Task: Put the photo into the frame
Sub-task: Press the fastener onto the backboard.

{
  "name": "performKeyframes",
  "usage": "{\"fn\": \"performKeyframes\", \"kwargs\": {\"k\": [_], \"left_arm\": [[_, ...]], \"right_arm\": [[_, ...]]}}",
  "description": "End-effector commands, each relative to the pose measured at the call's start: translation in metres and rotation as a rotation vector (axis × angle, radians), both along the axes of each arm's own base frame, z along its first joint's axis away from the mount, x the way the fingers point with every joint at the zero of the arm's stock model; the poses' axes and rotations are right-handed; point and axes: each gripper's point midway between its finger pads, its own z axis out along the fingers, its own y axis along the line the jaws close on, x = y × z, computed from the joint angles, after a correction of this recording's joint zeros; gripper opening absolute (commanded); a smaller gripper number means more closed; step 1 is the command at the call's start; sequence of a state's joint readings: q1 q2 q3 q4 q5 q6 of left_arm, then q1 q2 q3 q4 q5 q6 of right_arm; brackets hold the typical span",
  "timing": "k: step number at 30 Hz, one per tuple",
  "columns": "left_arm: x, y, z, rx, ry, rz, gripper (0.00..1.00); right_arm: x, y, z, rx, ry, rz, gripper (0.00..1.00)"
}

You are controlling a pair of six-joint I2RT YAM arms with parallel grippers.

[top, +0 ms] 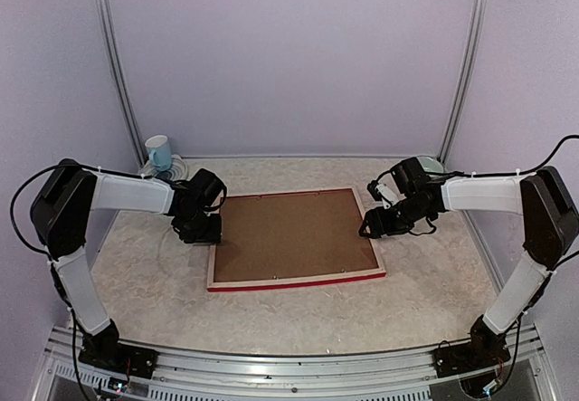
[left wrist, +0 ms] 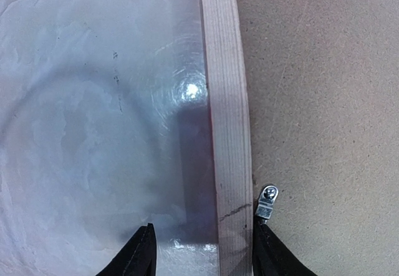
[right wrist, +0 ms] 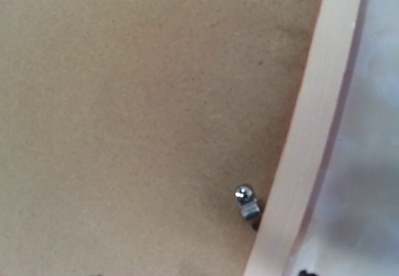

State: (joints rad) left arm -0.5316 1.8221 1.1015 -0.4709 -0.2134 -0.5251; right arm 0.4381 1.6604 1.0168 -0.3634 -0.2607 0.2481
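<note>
The frame [top: 294, 282] lies face down on the table, its red face showing mostly along the near edge. A plain brown backing board [top: 294, 233] fills it, and the photo is hidden. My left gripper [top: 201, 231] is at the frame's left side. In the left wrist view it stands open [left wrist: 204, 238] astride the pale wood rail [left wrist: 227, 101], its right finger against a small metal clip [left wrist: 267, 201]. My right gripper [top: 373, 224] hovers at the frame's right side. Only its fingertips [right wrist: 305, 272] show, far apart, over the rail [right wrist: 312, 133] and another clip [right wrist: 246, 201].
A blue and white mug [top: 158, 152] stands at the back left corner of the table [top: 434, 310]. A pale green object [top: 432, 163] sits at the back right behind my right arm. Walls close in on three sides.
</note>
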Motion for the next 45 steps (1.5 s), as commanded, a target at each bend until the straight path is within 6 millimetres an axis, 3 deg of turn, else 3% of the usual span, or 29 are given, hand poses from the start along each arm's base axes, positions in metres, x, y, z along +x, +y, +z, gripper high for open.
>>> {"fn": "performKeyframes", "kwargs": {"k": [1,9,19,45], "left_arm": [[0.009,0.006,0.013,0.000,-0.052,0.017,0.52],[0.016,0.009,0.033,-0.021,-0.113,0.038,0.51],[0.013,0.006,0.006,-0.019,-0.057,0.027,0.51],[0.008,-0.001,-0.011,-0.047,-0.016,0.005,0.51]], "right_arm": [[-0.001,0.001,-0.001,-0.009,-0.013,0.008,0.67],[-0.001,0.000,-0.002,-0.011,-0.012,0.008,0.67],[-0.002,-0.001,-0.003,-0.016,-0.012,0.007,0.67],[-0.003,-0.003,-0.005,-0.026,-0.011,0.003,0.67]]}}
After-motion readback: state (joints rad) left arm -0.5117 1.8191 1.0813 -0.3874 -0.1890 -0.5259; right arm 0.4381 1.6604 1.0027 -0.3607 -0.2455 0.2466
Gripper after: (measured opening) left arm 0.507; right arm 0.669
